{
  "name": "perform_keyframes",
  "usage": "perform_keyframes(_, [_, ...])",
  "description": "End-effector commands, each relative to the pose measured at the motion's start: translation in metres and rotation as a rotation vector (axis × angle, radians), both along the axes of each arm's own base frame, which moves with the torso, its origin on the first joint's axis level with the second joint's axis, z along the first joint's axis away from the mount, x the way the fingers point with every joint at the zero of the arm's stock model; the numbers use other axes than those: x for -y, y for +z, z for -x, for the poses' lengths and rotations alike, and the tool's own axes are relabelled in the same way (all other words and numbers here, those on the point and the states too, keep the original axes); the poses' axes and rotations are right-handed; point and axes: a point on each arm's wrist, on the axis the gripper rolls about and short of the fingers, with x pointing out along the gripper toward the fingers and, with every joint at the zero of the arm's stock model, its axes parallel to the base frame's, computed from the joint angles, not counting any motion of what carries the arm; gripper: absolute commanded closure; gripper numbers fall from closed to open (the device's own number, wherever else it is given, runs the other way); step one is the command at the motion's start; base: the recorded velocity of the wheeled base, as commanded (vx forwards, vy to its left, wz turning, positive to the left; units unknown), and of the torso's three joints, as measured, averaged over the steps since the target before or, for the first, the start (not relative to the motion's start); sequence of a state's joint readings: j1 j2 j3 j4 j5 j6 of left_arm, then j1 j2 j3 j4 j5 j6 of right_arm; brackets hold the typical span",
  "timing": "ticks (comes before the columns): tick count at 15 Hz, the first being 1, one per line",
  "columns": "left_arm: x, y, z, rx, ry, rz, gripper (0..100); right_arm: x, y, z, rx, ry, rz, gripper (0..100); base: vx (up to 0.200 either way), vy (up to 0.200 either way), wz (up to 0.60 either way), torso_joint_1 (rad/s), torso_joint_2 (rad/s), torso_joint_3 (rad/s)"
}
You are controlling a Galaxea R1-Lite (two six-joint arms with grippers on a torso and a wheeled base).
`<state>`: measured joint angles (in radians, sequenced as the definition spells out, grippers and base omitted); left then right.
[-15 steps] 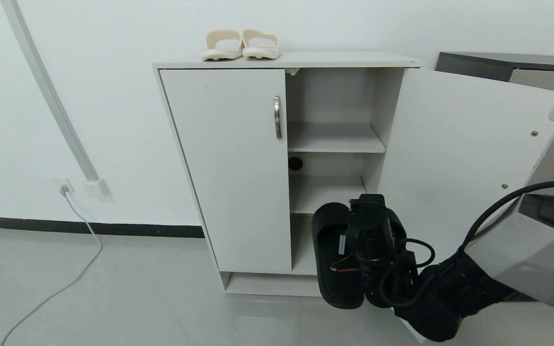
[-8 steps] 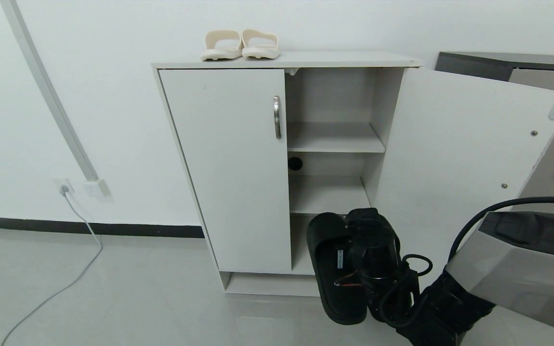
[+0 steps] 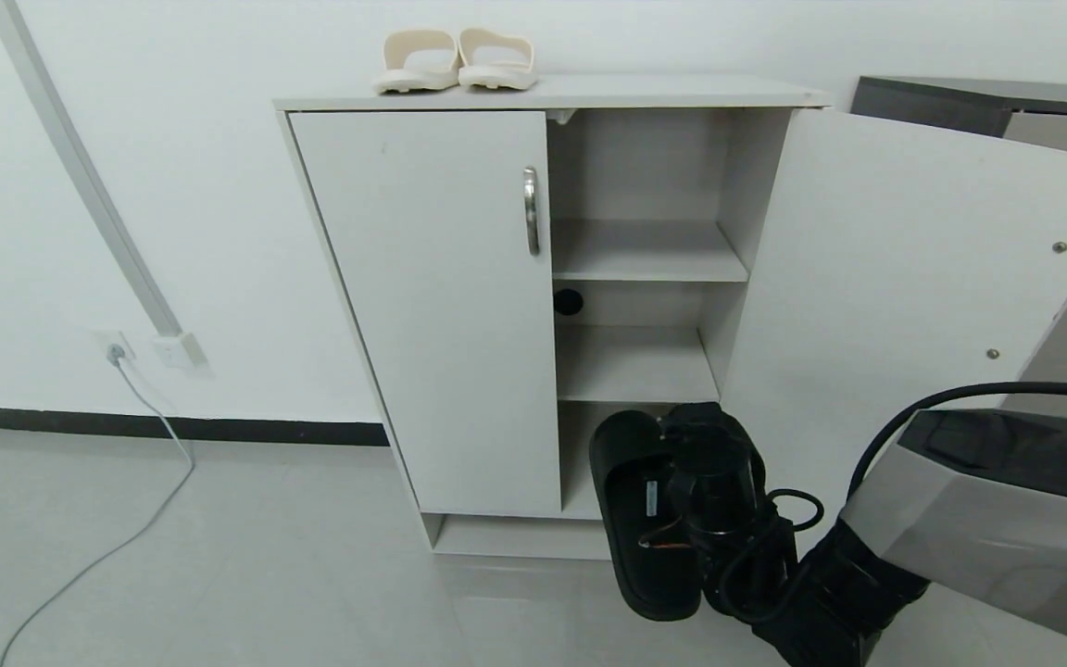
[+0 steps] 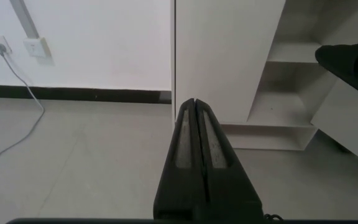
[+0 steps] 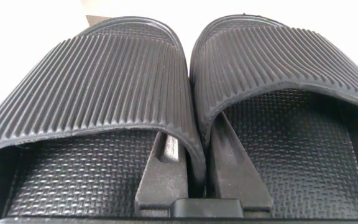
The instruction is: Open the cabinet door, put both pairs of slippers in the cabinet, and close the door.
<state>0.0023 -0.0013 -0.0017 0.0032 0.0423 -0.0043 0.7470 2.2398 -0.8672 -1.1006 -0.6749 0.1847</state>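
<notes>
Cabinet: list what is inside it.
Open right side: two shelves and a dark round hole. The closed left door hides the rest; black slippers block the bottom.

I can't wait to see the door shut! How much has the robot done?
Done: the right door is open. In hand: the right gripper holds the black slippers low before the cabinet. Still to do: those go in, then the cream slippers on top, then shutting the door.

So the right claw (image 5: 197, 171) has sunk a bit lower with the pair of black ribbed rubber slippers (image 3: 631, 528) pinched in it. Toes are now down by the white cabinet's (image 3: 422, 306) bottom compartment (image 3: 575, 463), not up at the lower shelf (image 3: 635, 366) anymore.
</notes>
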Motion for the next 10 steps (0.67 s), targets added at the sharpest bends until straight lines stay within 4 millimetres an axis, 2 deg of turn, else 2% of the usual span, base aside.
perform_keyframes(1, [0.000, 0.000, 0.000, -0.001, 0.001, 0.000, 100, 0.001, 0.000, -0.002, 0.000, -0.005, 0.000, 100, 0.000, 0.000, 0.00, 0.002, 0.00, -0.188])
perform_keyframes(6, [0.000, 0.000, 0.000, 0.000, 0.003, 0.000, 100, -0.001, 0.001, 0.001, 0.021, -0.001, 0.018, 100, 0.000, 0.000, 0.00, 0.002, 0.00, -0.203])
perform_keyframes(8, [0.000, 0.000, 0.000, 0.000, 0.003, -0.001, 100, -0.005, 0.008, 0.003, 0.116, 0.019, 0.015, 100, 0.000, 0.000, 0.00, 0.000, 0.00, -0.193])
perform_keyframes(10, [0.000, 0.000, 0.000, 0.000, 0.003, 0.000, 100, -0.011, 0.005, -0.004, 0.241, 0.023, 0.006, 100, 0.000, 0.000, 0.00, 0.010, 0.00, -0.200])
